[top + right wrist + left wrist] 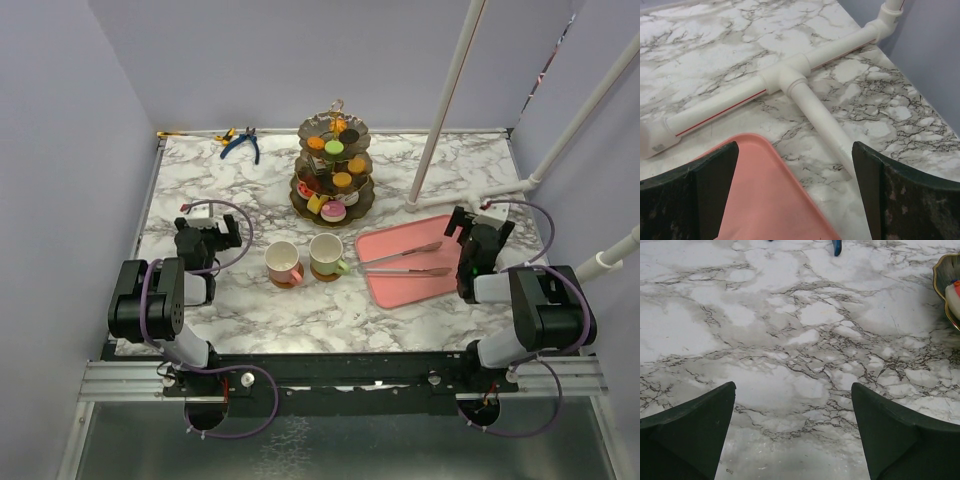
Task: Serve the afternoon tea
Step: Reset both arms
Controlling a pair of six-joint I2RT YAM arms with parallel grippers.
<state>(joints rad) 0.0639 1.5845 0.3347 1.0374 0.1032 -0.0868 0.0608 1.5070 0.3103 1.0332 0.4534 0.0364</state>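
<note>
Pastries [334, 148] fill the stand [368, 192], mugs [282, 260] sit on coasters [287, 284]; left gripper [792, 390] and right gripper [795, 150] stand apart, empty; serving seems finished.

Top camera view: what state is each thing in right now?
Three-tier stand: upright, loaded with toy pastries.
Pink mug: upright.
Pale-green mug: upright.
Pink tray: flat, holding metal tongs.
Blue-handled pliers: lying flat.
Left pincer: open, empty.
Right pincer: open, empty.

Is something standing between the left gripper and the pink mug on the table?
Nothing visible does. The left gripper is open, and only bare marble table lies between it and the pink mug. The mug stands off to the gripper's right, next to the pale-green mug.
</note>
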